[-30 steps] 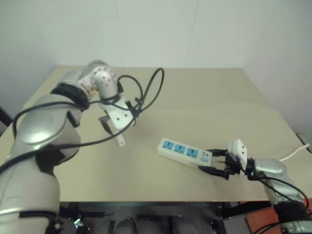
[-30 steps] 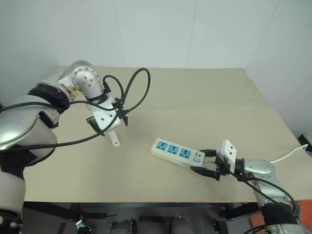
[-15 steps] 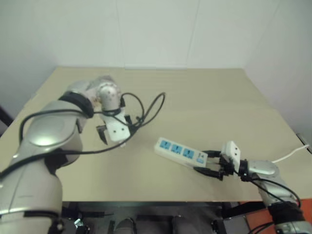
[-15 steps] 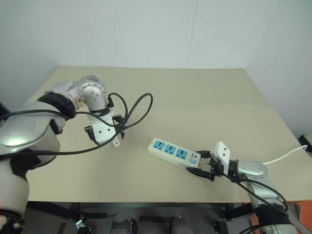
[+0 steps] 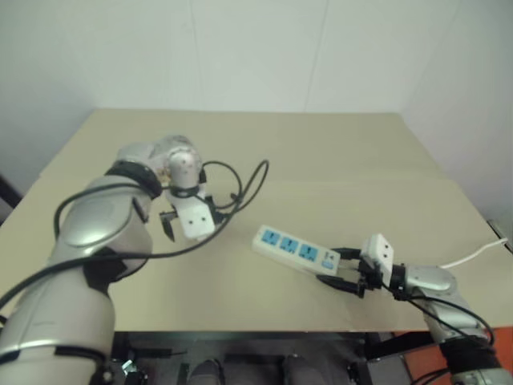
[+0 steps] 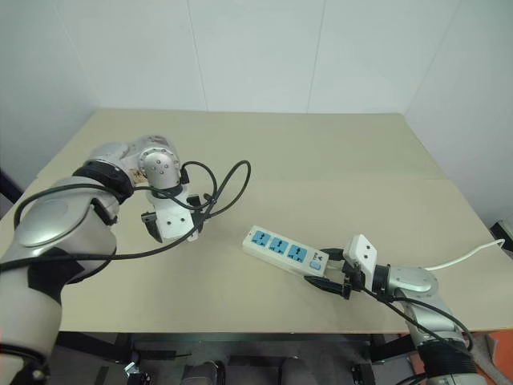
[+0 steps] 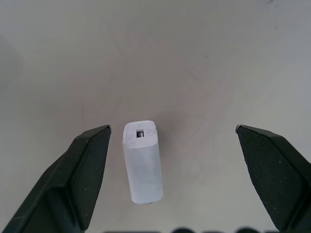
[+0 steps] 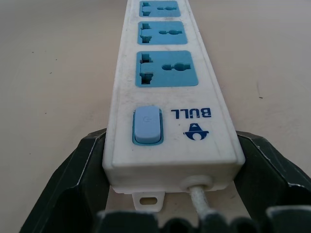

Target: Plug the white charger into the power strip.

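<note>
Your right gripper [image 8: 170, 194] clamping cord end of power strip [image 6: 280, 249], bracing it for plugging. Left gripper [image 7: 170, 141] hanging wide apart, straddling white charger [image 7: 142, 161], lying at strip's 9 o'clock, ungrabbed.

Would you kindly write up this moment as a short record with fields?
surface: beige table
white charger: lying flat on the table, between the left claw's fingers, untouched
left claw: open, pointing down over the charger
power strip: flat on the table, three blue sockets facing up
right claw: fingers on either side of the strip's cord end
charger plugged in: no
</note>
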`<state>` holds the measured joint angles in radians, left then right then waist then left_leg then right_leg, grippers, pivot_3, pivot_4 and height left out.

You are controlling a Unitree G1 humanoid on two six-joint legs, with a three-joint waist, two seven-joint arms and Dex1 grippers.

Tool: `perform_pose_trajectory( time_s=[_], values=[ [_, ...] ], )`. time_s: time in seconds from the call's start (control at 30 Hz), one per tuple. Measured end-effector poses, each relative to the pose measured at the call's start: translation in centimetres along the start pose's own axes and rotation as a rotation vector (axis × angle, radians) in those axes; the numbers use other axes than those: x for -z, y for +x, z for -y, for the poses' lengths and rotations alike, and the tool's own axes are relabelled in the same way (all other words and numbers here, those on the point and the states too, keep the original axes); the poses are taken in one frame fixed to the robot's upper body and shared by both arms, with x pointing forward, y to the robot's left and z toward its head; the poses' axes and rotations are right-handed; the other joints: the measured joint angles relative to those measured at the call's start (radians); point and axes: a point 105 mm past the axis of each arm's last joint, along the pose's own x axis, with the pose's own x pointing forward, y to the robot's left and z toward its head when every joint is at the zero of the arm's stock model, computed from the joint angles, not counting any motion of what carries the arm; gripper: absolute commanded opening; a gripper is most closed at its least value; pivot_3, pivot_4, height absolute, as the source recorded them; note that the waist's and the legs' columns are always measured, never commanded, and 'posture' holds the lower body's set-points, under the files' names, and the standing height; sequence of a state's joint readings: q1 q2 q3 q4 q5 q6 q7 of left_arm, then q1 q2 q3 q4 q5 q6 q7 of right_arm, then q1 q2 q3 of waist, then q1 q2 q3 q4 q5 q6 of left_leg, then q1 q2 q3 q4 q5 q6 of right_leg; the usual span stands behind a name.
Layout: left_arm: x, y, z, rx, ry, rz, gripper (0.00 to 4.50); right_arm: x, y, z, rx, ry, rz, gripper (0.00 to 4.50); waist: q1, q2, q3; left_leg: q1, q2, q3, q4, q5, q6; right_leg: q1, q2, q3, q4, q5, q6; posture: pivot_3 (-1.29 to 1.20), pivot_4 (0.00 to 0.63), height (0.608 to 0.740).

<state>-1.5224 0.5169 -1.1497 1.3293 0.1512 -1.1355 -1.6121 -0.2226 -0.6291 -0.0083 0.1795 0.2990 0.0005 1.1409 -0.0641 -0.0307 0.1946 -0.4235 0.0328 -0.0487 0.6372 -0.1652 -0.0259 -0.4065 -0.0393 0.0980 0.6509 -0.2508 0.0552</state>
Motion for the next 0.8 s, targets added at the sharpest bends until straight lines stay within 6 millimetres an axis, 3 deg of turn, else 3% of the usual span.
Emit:
perform_pose_trajectory(
  time_s=[0.8],
  values=[
    [1.6, 2.3, -1.5, -0.054, 0.075, -0.189, 4.5, 0.1, 0.0, -0.4, 0.041, -0.006, 0.008, 3.43, 0.001, 0.0, 0.0, 0.001, 0.0, 0.0, 0.0, 0.0, 0.0, 0.001, 0.0, 0.0, 0.002, 0.0, 0.0, 0.0, 0.15, 0.74]
  ],
)
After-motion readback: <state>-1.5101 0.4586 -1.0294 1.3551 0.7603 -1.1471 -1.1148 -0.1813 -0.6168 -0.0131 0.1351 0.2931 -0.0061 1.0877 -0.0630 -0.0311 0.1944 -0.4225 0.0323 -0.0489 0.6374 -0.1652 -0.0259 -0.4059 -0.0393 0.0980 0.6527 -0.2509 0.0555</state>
